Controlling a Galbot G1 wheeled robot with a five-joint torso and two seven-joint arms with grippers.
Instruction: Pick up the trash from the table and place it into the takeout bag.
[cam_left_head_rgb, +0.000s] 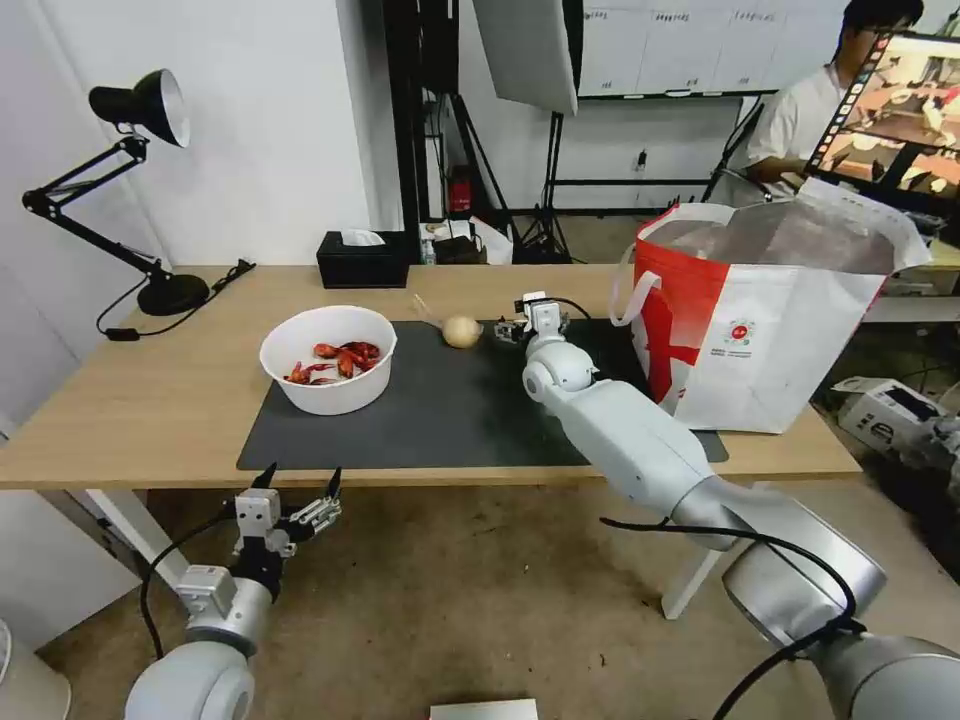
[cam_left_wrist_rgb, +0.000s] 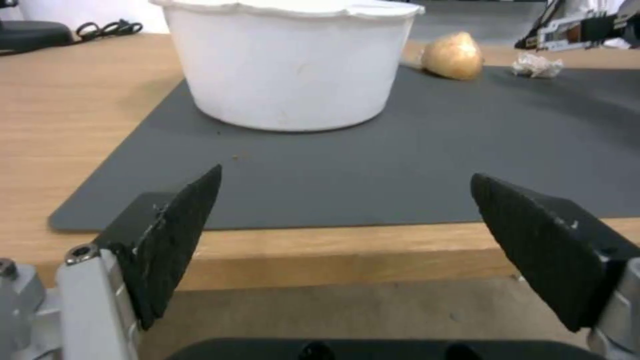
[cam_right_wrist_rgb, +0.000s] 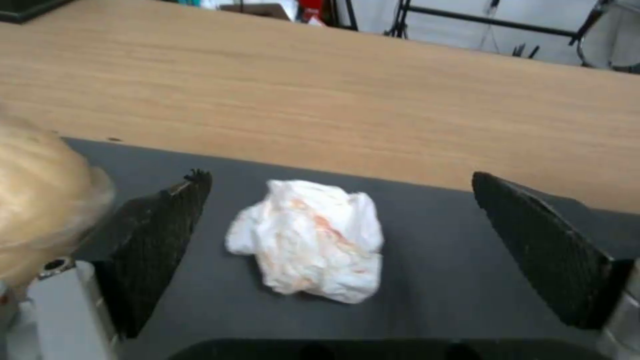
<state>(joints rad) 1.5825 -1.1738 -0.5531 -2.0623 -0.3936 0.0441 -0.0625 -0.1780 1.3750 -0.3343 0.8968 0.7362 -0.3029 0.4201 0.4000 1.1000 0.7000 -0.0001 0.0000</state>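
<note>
The crumpled white tissue (cam_right_wrist_rgb: 308, 241) lies on the dark grey mat (cam_right_wrist_rgb: 433, 280), between the spread fingers of the right pincer (cam_left_head_rgb: 513, 329) — the fingers do not touch it. Just beside this pincer, on its left, is the beige lump (cam_left_head_rgb: 461, 331); the takeout bag (cam_left_head_rgb: 770, 340) stands on its right. The left pincer (cam_left_head_rgb: 299, 484) hangs released before the table (cam_left_head_rgb: 130, 400) edge — the white bowl (cam_left_wrist_rgb: 287, 65) of crayfish shells (cam_left_head_rgb: 338, 361) is beyond it.

No text can be read. The large boxy white takeout bag with a red side panel (cam_left_head_rgb: 770, 340) bears a small round red logo (cam_left_head_rgb: 739, 331) with print below it, too small to make out.
</note>
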